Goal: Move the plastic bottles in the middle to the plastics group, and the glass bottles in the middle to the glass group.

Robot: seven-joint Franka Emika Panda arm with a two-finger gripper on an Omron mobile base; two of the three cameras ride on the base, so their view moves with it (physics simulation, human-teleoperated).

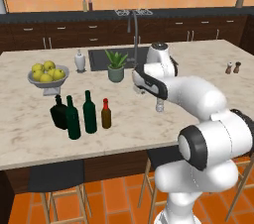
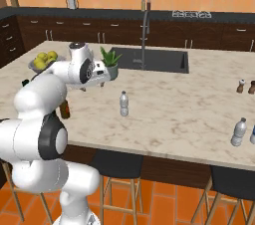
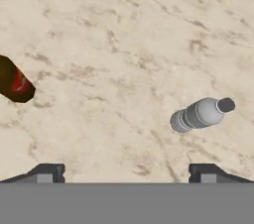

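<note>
Progress: brown bottle [image 1: 106,114] and green wine bottle [image 1: 90,112] stand beside glass group [image 1: 66,114]; I see water bottle [image 2: 124,104] mid-surface, unmoved. Jaws wide, empty.

Arm [image 1: 198,99] rises from the base, bends at the elbow and reaches forward-left over the worktop [image 1: 149,119], hand held high and pointing down. Claw [image 3: 126,171] jaws stand fully apart, nothing between them; in the hand view both dark fingertips [image 3: 47,172] sit wide at the bottom edge, clear of the surface below. In the right base view the wrist [image 2: 84,72] is at mid-height, forearm roughly horizontal.
</note>
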